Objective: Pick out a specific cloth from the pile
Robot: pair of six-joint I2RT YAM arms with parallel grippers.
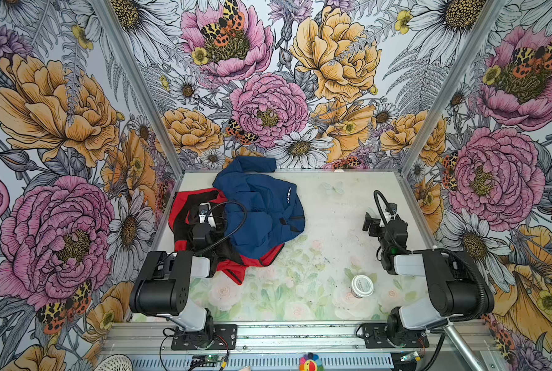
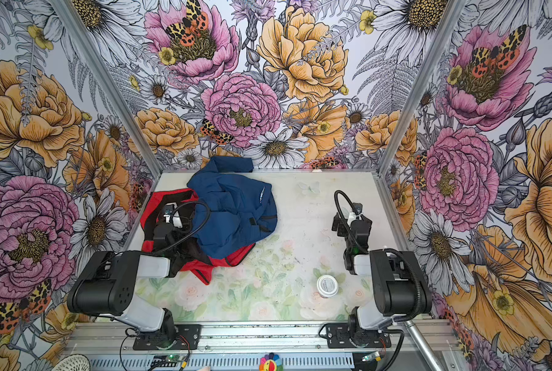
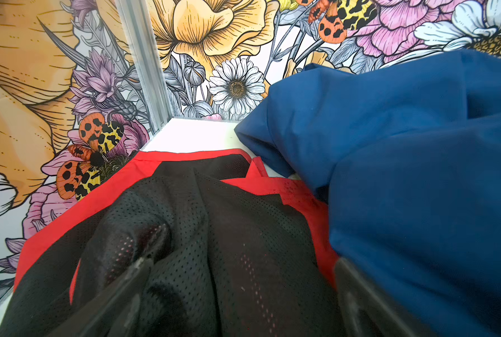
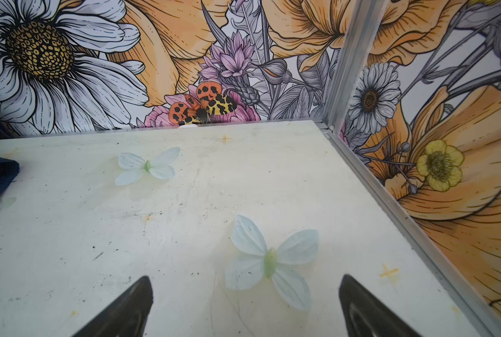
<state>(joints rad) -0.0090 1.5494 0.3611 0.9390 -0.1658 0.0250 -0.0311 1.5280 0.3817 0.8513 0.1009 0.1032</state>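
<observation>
- The pile sits at the far left of the table (image 1: 332,205). The navy jacket (image 1: 262,212) lies over the right part of the red jacket (image 1: 233,271). The red one shows along the left side and at the near edge.
- The left gripper (image 3: 243,262) is low over the red jacket's black mesh lining (image 3: 243,221), with its fingers spread wide on either side of a raised fold. Nothing is pinched yet, and I cannot tell whether the tips touch the fabric.
- The step in hand looks like the grasp on the red jacket.
- To do it well, the fingers should sink enough to close around the fold. The mesh looks thin and slack, so a shallow pinch would likely slip.
- In the left wrist view the navy fabric lies just beside one finger (image 3: 360,294). Closing should gather mesh only; if navy is caught too, both jackets will lift together.
- The left wall is close, so pulling up and toward the near edge probably gives the most room to slide the red jacket out from under the navy one.
- The right gripper (image 4: 246,278) hovers over bare table on the right, well apart from the pile, with its fingers spread and empty. It could hold the navy jacket down if that one drags.
- A white-lidded jar (image 1: 362,286) stands near right, out of the way.
</observation>
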